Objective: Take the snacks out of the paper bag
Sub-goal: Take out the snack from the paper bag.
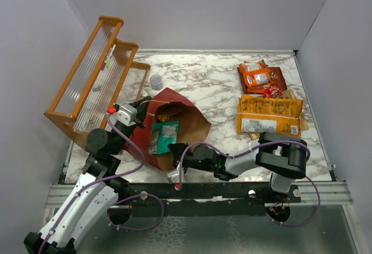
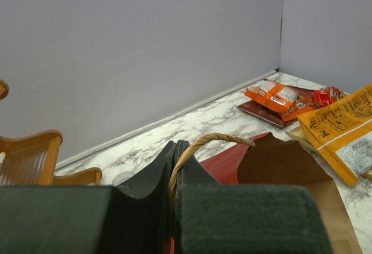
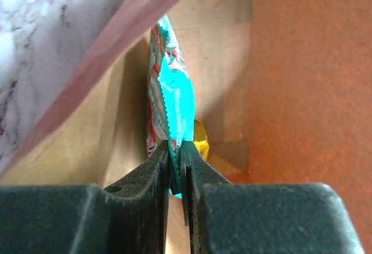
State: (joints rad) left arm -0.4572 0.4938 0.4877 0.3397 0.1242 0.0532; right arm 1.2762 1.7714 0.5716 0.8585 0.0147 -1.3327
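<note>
The dark red paper bag (image 1: 192,120) lies on its side at the table's near left, mouth toward the right. My left gripper (image 2: 175,149) is shut on the bag's twine handle (image 2: 212,139) at the bag's left rim. My right gripper (image 3: 176,149) is shut on the edge of the teal packet (image 3: 174,100), which sits in the bag's mouth (image 1: 164,136). A yellow item (image 3: 200,136) shows behind it inside the bag. The large orange-yellow chip bag (image 1: 270,114), the orange packet (image 1: 256,77), the dark red Doritos bag (image 1: 278,78) and the small red packet (image 1: 272,92) lie at the far right.
An orange wooden rack (image 1: 93,79) stands at the far left beside the bag. A small clear cup (image 1: 156,81) sits on the marble table (image 1: 215,85) behind the bag. Grey walls enclose the table on three sides.
</note>
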